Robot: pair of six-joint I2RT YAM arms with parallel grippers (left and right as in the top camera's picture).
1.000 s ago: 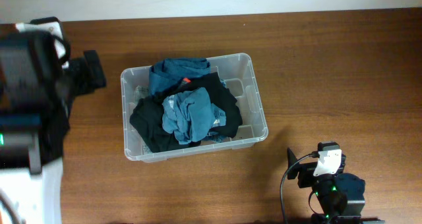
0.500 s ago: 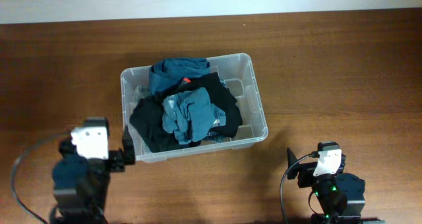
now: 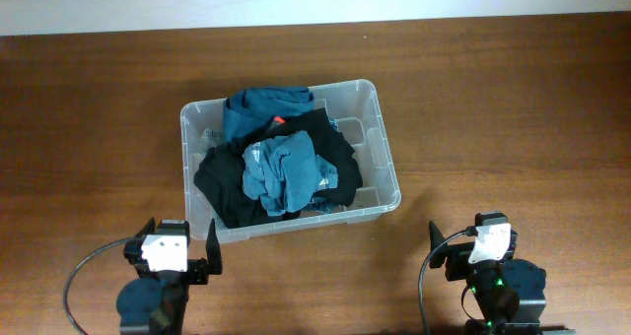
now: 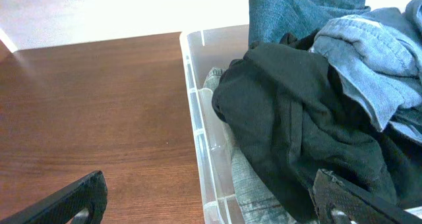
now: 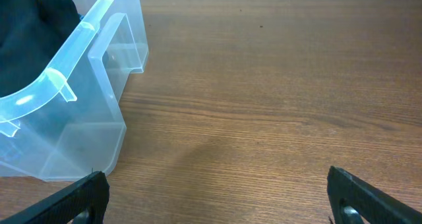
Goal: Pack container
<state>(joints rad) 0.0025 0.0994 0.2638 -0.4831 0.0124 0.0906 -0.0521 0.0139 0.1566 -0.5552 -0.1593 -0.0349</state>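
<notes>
Mid-bench and slightly askew: clear plastic container (image 3: 387,172), heaped with a black garment (image 3: 222,187), a light blue denim piece (image 3: 281,167) and a teal one (image 3: 261,103) at the far end. Just off its near left corner, low and aimed at it: left gripper (image 3: 179,236), fingers (image 4: 82,194) spread wide, holding nothing. Well apart at the near right, likewise folded low over the bench (image 5: 277,85): right gripper (image 5: 217,201), fingers wide, empty, the container's corner at the left of its wrist view.

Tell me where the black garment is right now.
In the overhead view the black garment lies inside the clear bin, toward its left side, under a light blue cloth and beside a teal cloth.
</notes>
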